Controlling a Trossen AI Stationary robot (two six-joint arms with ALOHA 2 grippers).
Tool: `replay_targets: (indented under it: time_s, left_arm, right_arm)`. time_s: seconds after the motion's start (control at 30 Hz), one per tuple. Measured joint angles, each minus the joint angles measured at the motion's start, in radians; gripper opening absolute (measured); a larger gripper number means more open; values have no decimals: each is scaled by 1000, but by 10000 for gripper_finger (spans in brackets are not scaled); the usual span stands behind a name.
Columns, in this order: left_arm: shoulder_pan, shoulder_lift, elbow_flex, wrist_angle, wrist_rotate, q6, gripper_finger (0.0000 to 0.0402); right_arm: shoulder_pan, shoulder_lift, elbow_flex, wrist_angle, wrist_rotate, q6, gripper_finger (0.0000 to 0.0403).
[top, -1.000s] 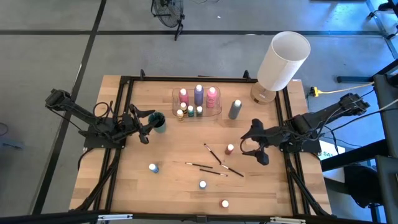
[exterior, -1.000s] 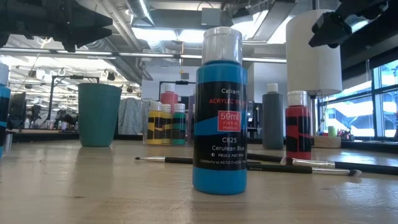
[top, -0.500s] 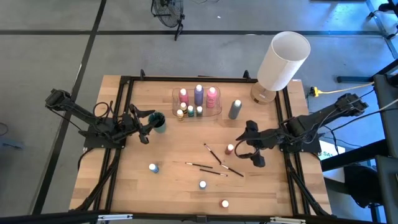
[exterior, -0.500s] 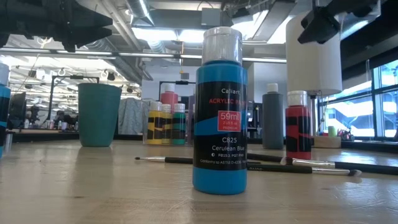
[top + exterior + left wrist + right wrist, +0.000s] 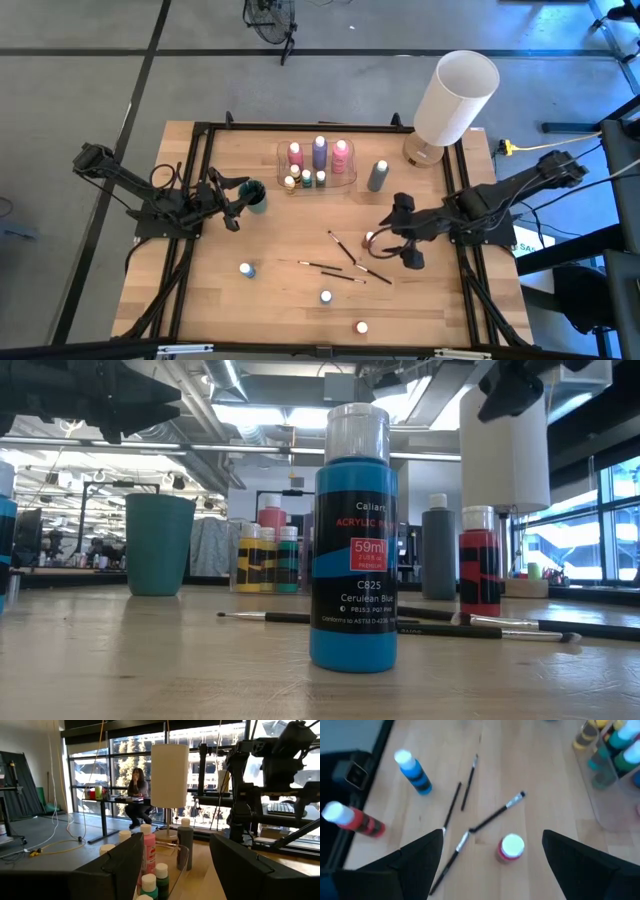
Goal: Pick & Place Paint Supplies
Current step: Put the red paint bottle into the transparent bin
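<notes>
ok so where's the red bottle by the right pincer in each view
high view: red bottle, right of centre, at the right pincer.
low view: right of the blue bottle, at.
left wrist view: not in it.
right wrist view: low centre, white cap up.
shared landmark: the paintbrushes beside it.

the wooden tabletop (image 5: 220, 290) carries a clear tray (image 5: 350, 180) of paint bottles, a teal cup (image 5: 257, 194), a grey bottle (image 5: 378, 176), a white lamp (image 5: 452, 100), scattered small paint bottles (image 5: 326, 297) and paintbrushes (image 5: 320, 266).
</notes>
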Motion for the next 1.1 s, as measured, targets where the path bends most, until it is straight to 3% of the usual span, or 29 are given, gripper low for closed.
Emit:
replay_targets:
  time_s: [0.9, 1.1]
  left_arm:
    - [0, 0, 0, 0, 0, 0, 224]
    - [0, 0, 0, 0, 0, 0, 224]
  right_arm:
    - [2, 38, 0, -24, -9, 22, 344]
    - [2, 38, 0, -26, -53, 72, 344]
